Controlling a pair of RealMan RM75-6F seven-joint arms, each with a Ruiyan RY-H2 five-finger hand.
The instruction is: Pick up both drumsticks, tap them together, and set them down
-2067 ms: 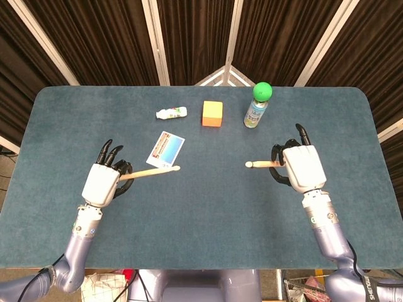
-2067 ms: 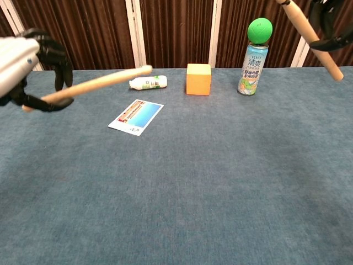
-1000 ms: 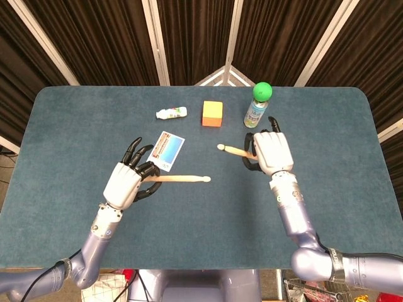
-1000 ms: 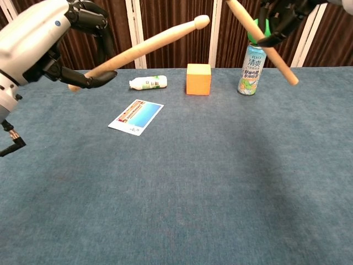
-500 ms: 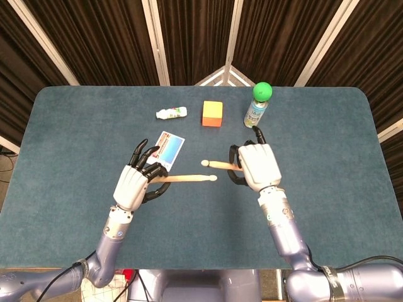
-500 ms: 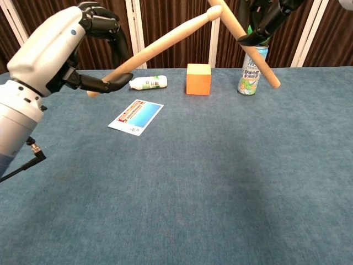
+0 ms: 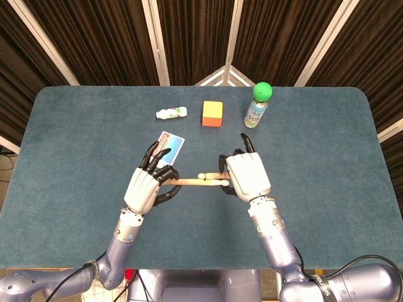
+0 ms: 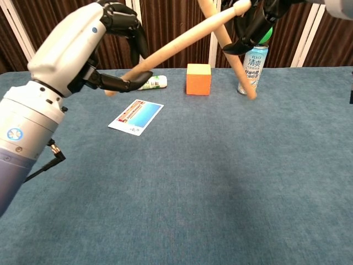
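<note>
Blue-grey felt-covered surface, rounded corners. Dark brown pleated curtains behind, pale slanted frame bars between panels. Even overhead light.

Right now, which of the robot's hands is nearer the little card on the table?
Left. The left hand hovers just beside the card, while the right hand is further off, across the crossed drumsticks.

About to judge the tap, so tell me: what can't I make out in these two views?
- Whether the left wooden drumstick and right wooden drumstick actually touch: they only overlap.
- Head view: right hand covers its stick.
- Chest view: right hand cut off by top edge.
- Green-capped can label too small.
</note>
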